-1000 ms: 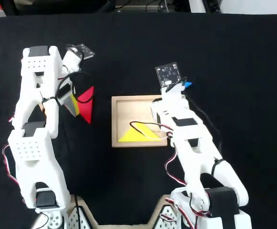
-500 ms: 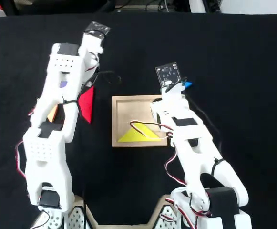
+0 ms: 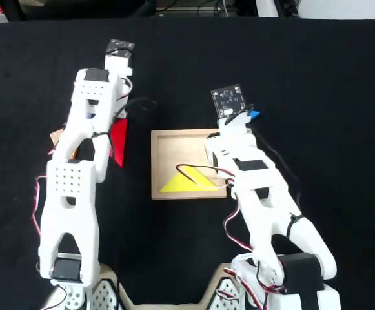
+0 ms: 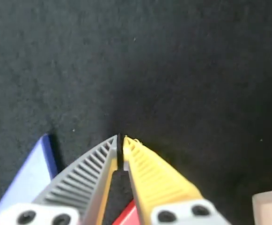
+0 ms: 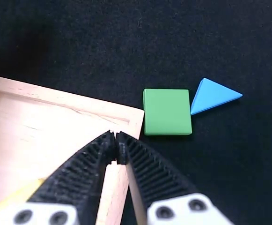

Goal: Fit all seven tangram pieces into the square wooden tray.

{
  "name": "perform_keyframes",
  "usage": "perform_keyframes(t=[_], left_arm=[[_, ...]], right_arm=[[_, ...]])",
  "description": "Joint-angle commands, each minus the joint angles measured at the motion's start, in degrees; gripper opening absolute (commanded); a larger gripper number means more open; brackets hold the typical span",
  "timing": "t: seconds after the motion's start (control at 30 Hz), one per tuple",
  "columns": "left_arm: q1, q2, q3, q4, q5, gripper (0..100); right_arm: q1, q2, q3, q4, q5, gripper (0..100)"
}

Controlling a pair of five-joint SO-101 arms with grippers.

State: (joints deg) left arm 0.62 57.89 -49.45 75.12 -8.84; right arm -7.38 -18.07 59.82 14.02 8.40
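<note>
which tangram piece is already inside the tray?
The yellow triangle: it lies flat inside the square wooden tray, while the red triangle, green square and blue triangle sit outside on the black cloth.

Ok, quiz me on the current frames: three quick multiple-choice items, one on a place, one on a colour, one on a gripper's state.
1. Where is the green square relative to the wooden tray?
A. inside it
B. on top of its rim
C. outside it, beside a corner

2. What colour is the piece seen in the tray?
A. yellow
B. red
C. green

3. How is the right gripper?
A. wide open
B. shut and empty
C. shut on the green square

Answers:
1 C: the right wrist view shows the square just past the tray's corner.
2 A: the yellow triangle lies in it.
3 B: its fingertips meet above the rim with nothing between them.
</note>
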Motion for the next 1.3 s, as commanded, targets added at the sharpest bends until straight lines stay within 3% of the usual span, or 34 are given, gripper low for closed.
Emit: perform_keyframes(t=[0.0,0.13,0.27,0.43,0.87,1.07,1.17,1.27], left_arm=[[4.8,1.6,-7.7,7.2,0.1,3],[7.5,4.4,-12.6,17.4,-5.6,3],[9.5,6.3,-15.6,26.0,-6.5,3],[11.6,4.2,-9.4,25.8,-8.4,3],[12.4,-26.6,33.9,23.0,-13.8,3],[5.6,-46.0,50.1,19.1,-15.6,3],[1.3,-58.3,55.3,18.1,-12.5,3],[-1.1,-71.3,62.1,12.4,5.4,3]], right_arm=[[1.0,-2.2,-1.8,-1.2,0.0,1.4],[1.0,-2.2,-1.8,-1.1,0.0,1.4],[1.0,-2.4,-1.8,-1.0,0.0,1.4],[1.1,-2.5,-1.6,-1.0,0.0,1.5],[1.1,-2.6,-1.6,-0.9,0.0,1.5],[1.1,-2.6,-1.5,-0.9,0.0,1.5],[0.9,-2.6,-1.5,-0.9,0.0,1.5],[0.7,-2.6,-1.6,-0.9,0.0,1.5]])
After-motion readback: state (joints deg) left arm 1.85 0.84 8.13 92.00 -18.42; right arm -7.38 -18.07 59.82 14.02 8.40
